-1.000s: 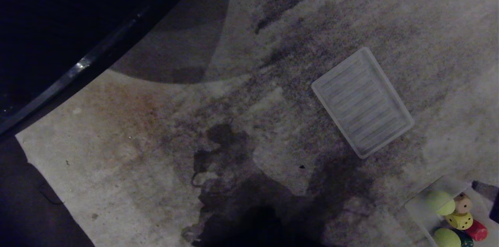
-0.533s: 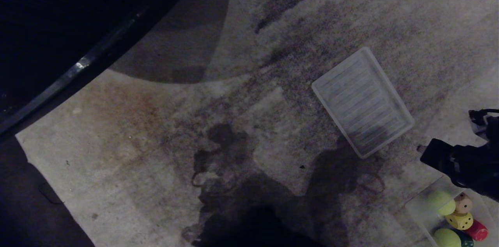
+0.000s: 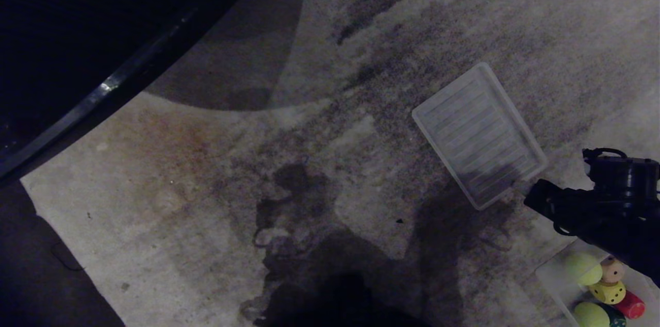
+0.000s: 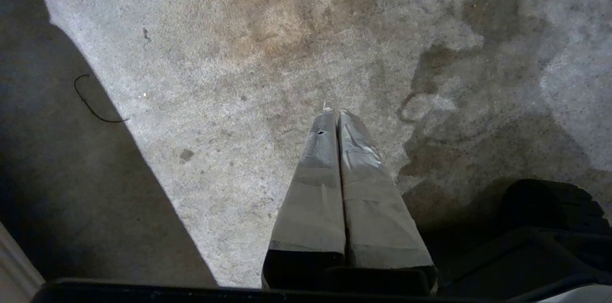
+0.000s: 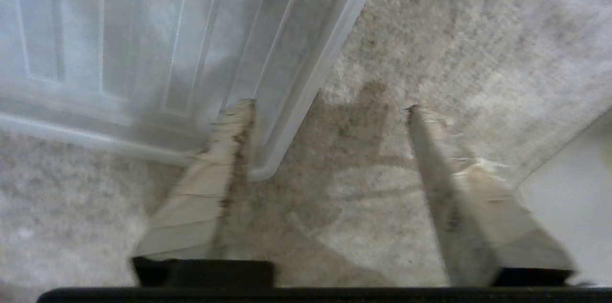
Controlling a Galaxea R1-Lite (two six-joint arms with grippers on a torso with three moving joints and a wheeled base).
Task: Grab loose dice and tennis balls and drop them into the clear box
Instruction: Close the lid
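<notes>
Now right tool (image 5: 330, 108) released, empty, over carpet (image 5: 430, 30) beside ribbed lid (image 5: 143, 30); left tool (image 4: 337, 113) clenched.

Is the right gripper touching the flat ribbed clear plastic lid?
Cannot tell. In the right wrist view the open right gripper has one fingertip overlapping the corner of the flat ribbed clear plastic lid, but neither contact nor gap shows.
</notes>
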